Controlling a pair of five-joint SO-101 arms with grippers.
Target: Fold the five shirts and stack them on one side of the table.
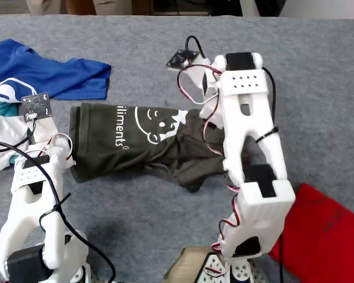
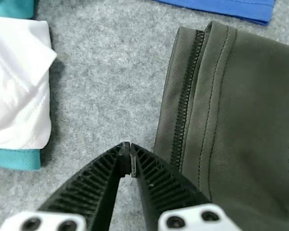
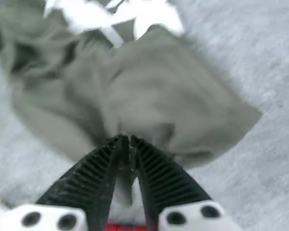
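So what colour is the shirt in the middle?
The shirt is dark olive green with a white print; clearest in the high view.

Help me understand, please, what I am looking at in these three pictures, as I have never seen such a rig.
These are two white robot arms at a grey table, each ending in a black two-fingered claw. The high view looks down from a fixed camera above; the other two come from small cameras on each arm's wrist, looking along its claw. On the table lie a dark green shirt with white print in the middle, a blue shirt and a white-and-teal shirt at one end, and a red shirt at the other. The left claw is shut and empty, over bare table beside the green shirt's hem. The right claw is shut and seems to pinch the green shirt's crumpled end.
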